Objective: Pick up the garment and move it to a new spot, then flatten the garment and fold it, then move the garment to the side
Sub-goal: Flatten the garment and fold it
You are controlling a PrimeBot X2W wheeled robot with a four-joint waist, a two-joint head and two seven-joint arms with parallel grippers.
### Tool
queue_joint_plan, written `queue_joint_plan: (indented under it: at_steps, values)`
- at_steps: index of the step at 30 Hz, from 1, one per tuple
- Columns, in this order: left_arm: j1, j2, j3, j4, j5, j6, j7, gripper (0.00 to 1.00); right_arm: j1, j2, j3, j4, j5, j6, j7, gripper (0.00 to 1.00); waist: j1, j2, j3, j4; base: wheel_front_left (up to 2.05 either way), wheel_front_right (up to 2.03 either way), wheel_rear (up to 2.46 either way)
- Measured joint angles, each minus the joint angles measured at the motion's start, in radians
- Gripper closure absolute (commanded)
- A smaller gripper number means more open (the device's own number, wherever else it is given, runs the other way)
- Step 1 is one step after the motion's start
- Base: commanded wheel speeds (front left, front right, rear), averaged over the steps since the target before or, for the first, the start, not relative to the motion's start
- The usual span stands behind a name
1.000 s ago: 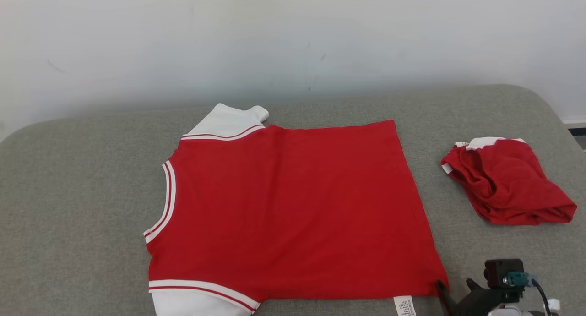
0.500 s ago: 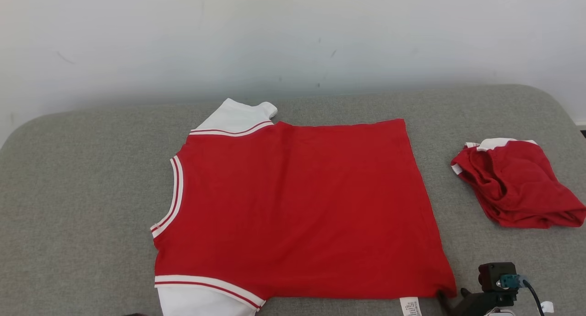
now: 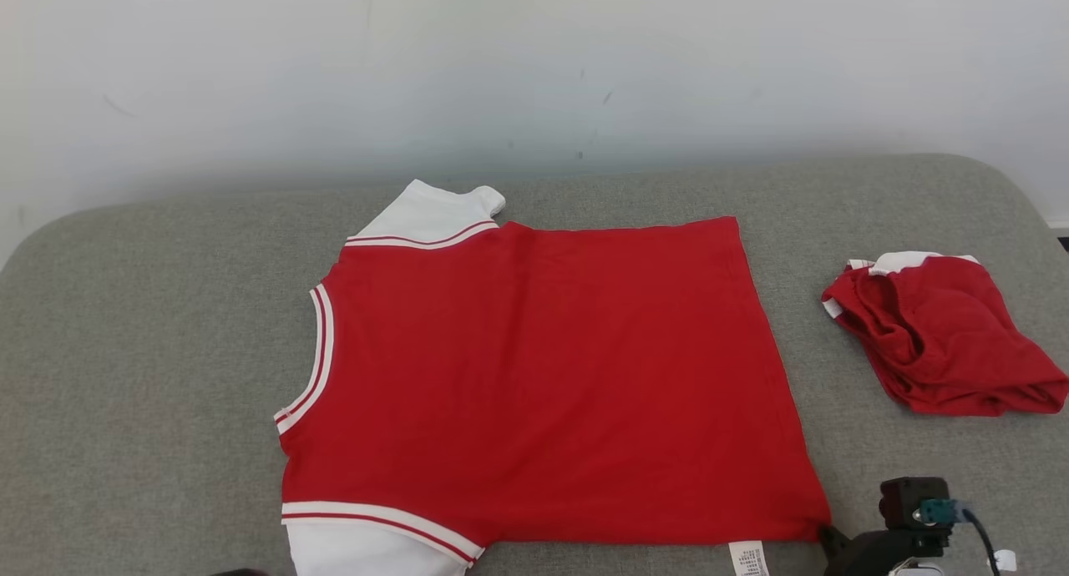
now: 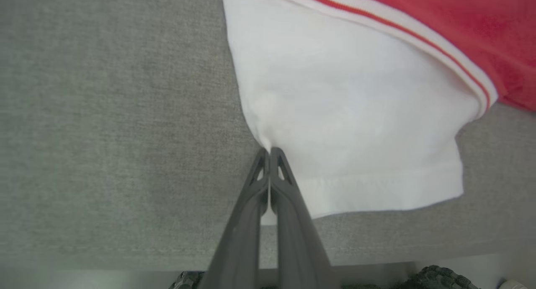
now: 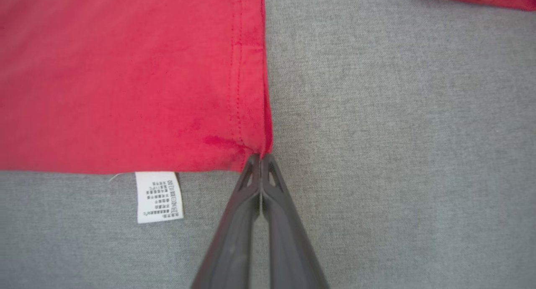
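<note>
Shirt (image 3: 543, 376) flat, spread ahead of both tips. Left gripper (image 4: 269, 150) pinches sleeve (image 4: 343, 113) edge, right gripper (image 5: 260, 157) clamps hem corner (image 5: 253, 146): near-edge grips, likely for lifting that side over.

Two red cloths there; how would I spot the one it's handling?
On the grey fabric surface, look at the middle for the red shirt with white sleeves. Unlike the crumpled red garment to its right, it lies spread flat.

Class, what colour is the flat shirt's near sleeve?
White; the sleeve shows best in the left wrist view.
</note>
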Motion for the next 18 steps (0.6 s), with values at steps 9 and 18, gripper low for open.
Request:
queue_joint_plan:
  at_steps: [9,18]
  values:
    - [0.0,-0.001,0.046,-0.113,-0.011,0.008,-0.035,1.0,0.013,0.011,-0.052,-0.096,0.082,0.024,-0.007,1.0,0.0001,0.0,-0.005,0.004,0.0,0.0,0.0]
    - [-0.004,-0.006,0.064,-0.26,-0.037,0.008,-0.054,1.0,0.032,0.008,-0.085,-0.202,0.132,0.036,-0.006,1.0,0.0,0.0,-0.015,0.003,0.0,0.0,0.0]
